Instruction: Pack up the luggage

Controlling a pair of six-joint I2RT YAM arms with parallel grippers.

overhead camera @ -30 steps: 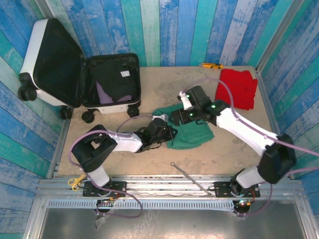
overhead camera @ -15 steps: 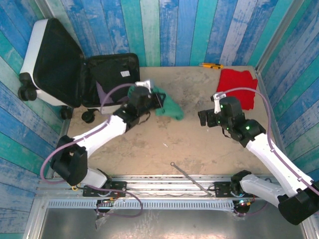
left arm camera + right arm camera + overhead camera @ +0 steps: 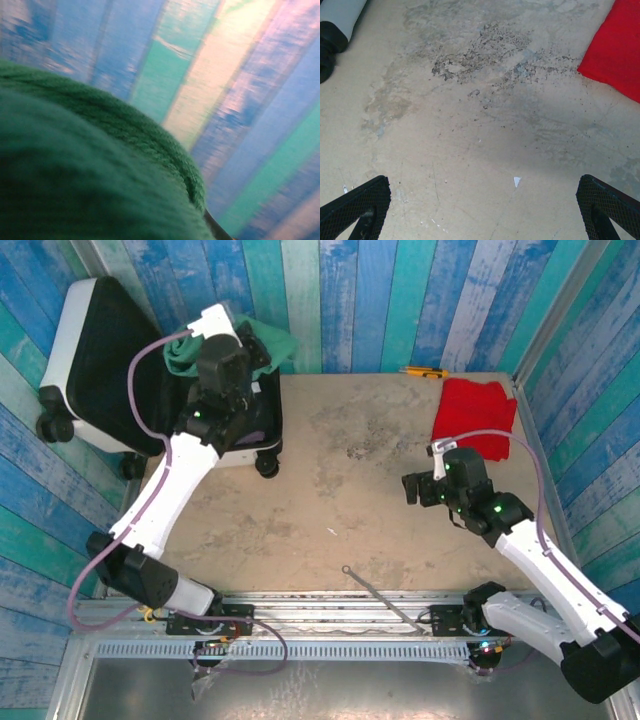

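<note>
Overhead, left jaws clamp green knit garment above open white hard-shell suitcase; right jaws gape wide over beige surface.

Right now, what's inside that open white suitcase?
Black lining shows in the luggage. The left arm and the green cloth it carries hang over the packing half, hiding much of what lies there.

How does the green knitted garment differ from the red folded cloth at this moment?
The green knitted garment is bunched, held in the left gripper over the open white hard-shell suitcase; the red folded cloth lies flat on the table. Both are soft fabric.
</note>
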